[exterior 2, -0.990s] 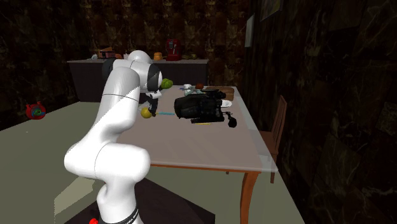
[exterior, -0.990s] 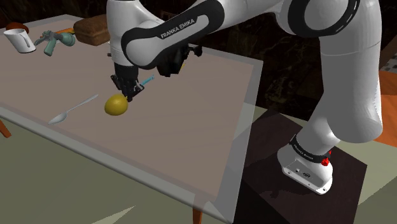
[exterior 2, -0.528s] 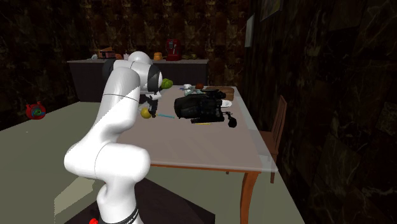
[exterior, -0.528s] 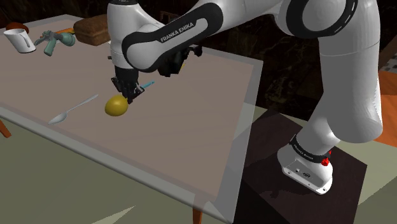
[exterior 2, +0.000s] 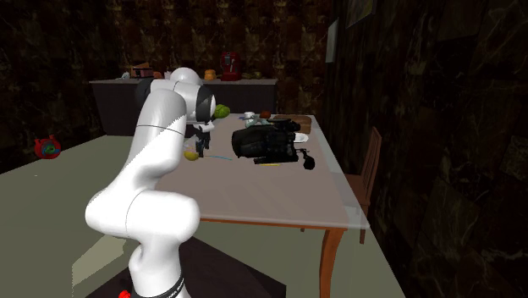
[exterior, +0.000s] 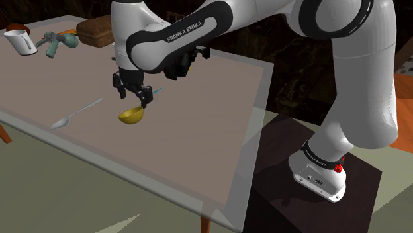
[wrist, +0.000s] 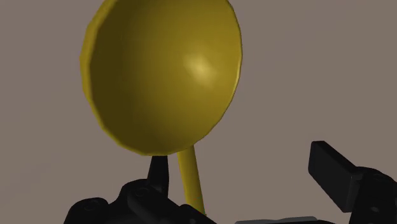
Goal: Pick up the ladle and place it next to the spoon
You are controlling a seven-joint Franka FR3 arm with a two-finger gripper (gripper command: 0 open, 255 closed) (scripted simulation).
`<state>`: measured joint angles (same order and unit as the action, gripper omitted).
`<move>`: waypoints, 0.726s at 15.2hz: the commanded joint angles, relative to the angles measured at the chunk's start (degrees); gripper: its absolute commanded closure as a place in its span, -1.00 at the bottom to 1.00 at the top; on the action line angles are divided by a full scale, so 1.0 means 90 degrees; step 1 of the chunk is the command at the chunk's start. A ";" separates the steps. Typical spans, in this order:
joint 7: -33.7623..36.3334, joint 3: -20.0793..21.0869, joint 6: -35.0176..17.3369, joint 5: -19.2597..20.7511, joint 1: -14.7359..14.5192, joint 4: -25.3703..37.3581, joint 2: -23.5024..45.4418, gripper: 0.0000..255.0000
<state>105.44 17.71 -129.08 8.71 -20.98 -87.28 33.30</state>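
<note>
While the claw (exterior: 139, 100) hovered over the table (exterior: 198, 132) in the shoulder view, the yellow ladle (exterior: 131, 116) was just beneath it, bowl upward. The second exterior view agreed. At the wrist, its bowl (wrist: 162, 76) lay ahead; the claw was not pinching it.

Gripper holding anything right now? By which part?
Nothing held. The gripper jaws stand open; the yellow ladle stem lies between them, one jaw well clear of it.
</note>
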 commanded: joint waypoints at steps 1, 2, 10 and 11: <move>-0.0030 0.0042 0.0191 -0.0063 0.0046 -0.0029 -0.0226 -1.00; -0.0052 0.0065 0.0332 -0.0103 0.0073 -0.0011 -0.0351 -1.00; -0.0070 0.0082 0.0446 -0.0134 0.0092 0.0011 -0.0446 -1.00; -0.0070 0.0082 0.0446 -0.0134 0.0092 0.0011 -0.0446 -1.00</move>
